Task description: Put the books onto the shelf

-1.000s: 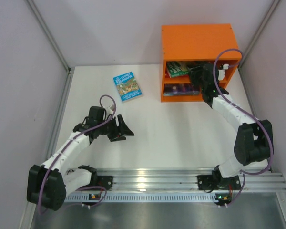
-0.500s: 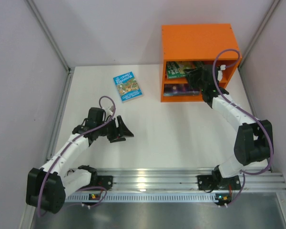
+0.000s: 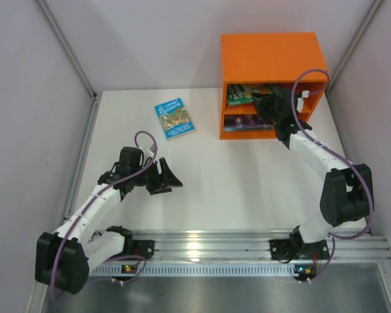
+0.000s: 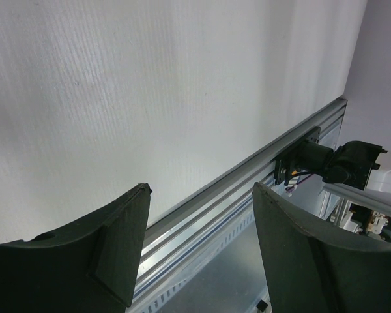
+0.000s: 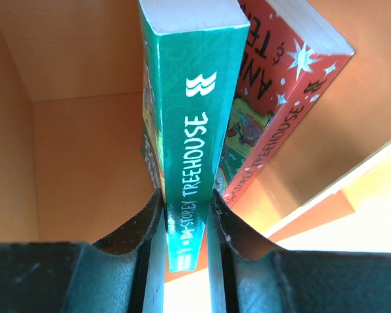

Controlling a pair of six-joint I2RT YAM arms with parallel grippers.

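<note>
The orange shelf [image 3: 267,55] stands at the back right of the white table. My right gripper [image 3: 266,104] reaches into its upper compartment. In the right wrist view my right gripper [image 5: 186,205] is shut on the spine of a green book [image 5: 192,98] that lies on its side, with a red-bordered book [image 5: 283,78] below it on the orange shelf board [image 5: 85,59]. A dark purple book [image 3: 247,122] lies in the lower compartment. A light-blue illustrated book [image 3: 174,118] lies flat on the table. My left gripper [image 3: 171,178] hovers open and empty, well short of that book.
An aluminium rail [image 3: 247,244] runs along the near edge, carrying both arm bases. The left wrist view shows my open left gripper [image 4: 202,202] over the table [image 4: 150,98], with the rail and the right arm's base [image 4: 326,163] beyond. Grey walls close in on both sides.
My right gripper has closed on the green book inside the upper compartment. The left arm has barely moved.
</note>
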